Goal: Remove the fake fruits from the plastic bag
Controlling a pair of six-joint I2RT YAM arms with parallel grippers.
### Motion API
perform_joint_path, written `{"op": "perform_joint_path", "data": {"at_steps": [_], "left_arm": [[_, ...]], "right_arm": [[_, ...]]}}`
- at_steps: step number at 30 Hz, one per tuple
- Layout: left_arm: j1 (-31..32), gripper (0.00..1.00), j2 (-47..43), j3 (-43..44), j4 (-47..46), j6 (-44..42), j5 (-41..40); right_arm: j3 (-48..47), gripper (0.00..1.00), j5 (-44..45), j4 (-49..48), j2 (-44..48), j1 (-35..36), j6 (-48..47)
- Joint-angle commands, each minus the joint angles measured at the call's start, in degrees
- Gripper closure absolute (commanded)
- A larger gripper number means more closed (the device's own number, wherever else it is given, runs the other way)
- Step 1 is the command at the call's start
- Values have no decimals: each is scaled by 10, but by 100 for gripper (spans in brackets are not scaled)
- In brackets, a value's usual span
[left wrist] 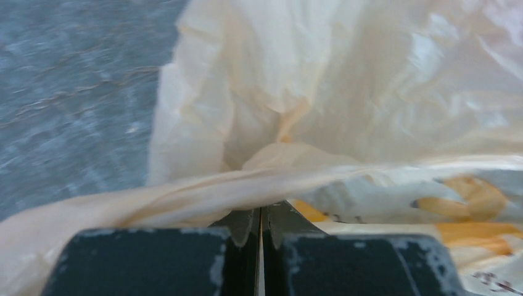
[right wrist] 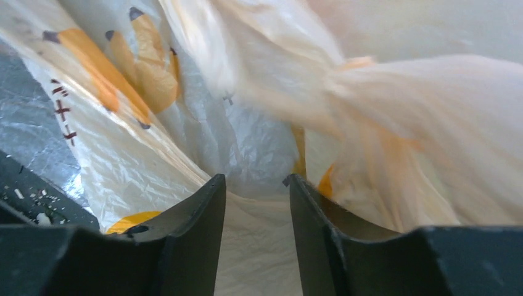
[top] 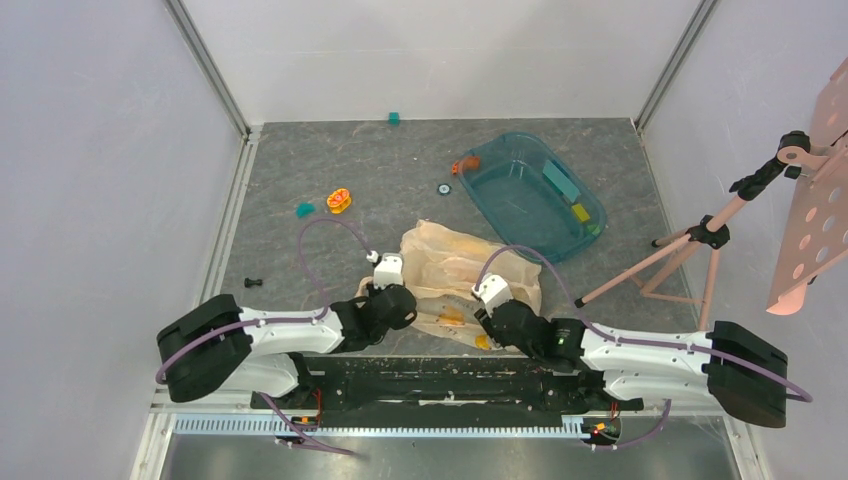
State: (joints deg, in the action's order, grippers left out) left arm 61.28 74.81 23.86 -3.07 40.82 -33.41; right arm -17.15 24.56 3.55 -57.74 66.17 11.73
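Observation:
The pale peach plastic bag (top: 455, 270) lies crumpled on the grey table between my two arms. My left gripper (top: 410, 300) sits at its left edge. In the left wrist view its jaws (left wrist: 260, 213) are shut on a twisted fold of the plastic bag (left wrist: 345, 80). My right gripper (top: 480, 322) is at the bag's near right corner. It stands open (right wrist: 256, 182), and loose film of the bag (right wrist: 259, 135) lies in the gap between its fingers. The fake fruits are hidden. Yellow and orange patches show through the film, print or fruit I cannot tell.
A teal transparent tub (top: 535, 195) holding small blocks stands at the back right. An orange-yellow ring toy (top: 340, 200) and a teal block (top: 305, 209) lie at the back left. A pink stand (top: 700, 240) leans in from the right. White walls enclose the table.

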Motion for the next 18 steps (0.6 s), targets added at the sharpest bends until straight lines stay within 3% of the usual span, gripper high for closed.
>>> {"op": "perform_joint_path", "data": {"at_steps": [1,11,15,18], "left_arm": [[-21,98,-33,21,121,92,-90],[-62,98,-66,9,167,105,-90],[-65,98,-98,4,186,106,-91],[-64,98,-144,-3,183,90,-76]], "right_arm": [[-34,52,84,58,8,2,51],[-50,39,180,161,65,2,153],[-41,38,156,127,81,2,135],[-38,39,89,58,84,2,81]]}}
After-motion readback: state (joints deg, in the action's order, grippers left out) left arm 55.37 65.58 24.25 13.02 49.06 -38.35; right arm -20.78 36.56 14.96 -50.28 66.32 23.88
